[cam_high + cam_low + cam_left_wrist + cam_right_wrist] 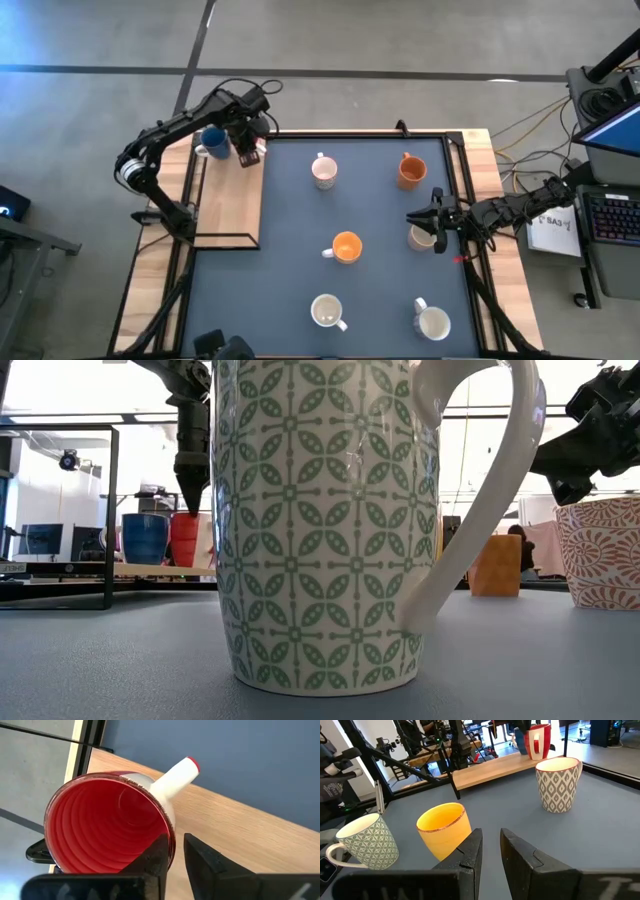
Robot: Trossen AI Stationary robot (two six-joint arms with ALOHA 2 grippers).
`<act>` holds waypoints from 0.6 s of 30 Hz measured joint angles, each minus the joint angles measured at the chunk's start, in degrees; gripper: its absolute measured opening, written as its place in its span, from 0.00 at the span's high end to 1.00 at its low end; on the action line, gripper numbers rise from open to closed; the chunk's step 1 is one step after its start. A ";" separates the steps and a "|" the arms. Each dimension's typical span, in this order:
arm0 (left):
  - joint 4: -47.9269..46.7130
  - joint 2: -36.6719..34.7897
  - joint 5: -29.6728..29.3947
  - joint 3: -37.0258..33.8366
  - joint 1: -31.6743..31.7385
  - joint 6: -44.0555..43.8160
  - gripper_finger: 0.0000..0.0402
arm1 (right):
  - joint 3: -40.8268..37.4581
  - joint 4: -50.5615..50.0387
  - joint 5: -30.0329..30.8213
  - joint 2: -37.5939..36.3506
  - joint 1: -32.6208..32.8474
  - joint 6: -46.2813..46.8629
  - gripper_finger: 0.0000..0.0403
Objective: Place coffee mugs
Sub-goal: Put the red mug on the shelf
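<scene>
While left claw (172,852) straddles rim: one finger inside red mug (107,822), one outside, closing
handle axis: points away from claw
right claw (490,847): slightly parted, empty, waiting

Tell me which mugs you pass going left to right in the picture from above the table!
Blue mug on the wooden shelf, red mug at the left gripper, white mug, white mug at the front centre, orange mug in the middle of the mat, orange mug at the back, white mug under the right gripper, white mug at the front right.

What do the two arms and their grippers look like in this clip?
Both arms are dark, slim and jointed. The left arm has a pale band near one joint and black cables looped by its wrist. The left gripper and right gripper each have two dark, blocky, tapered fingers.
</scene>
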 joint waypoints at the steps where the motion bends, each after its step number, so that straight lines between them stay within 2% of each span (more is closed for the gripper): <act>1: 0.10 -0.01 -0.02 0.00 0.00 -0.17 0.92 | 0.01 0.01 -0.02 0.00 0.00 0.00 0.86; 6: 0.65 0.00 -0.02 0.00 0.11 -1.98 0.99 | 0.00 0.00 0.00 0.00 0.00 0.00 0.86; 18: 3.81 -0.01 0.00 0.00 1.36 -5.16 0.99 | 0.01 -0.01 -0.01 0.00 0.00 0.00 0.86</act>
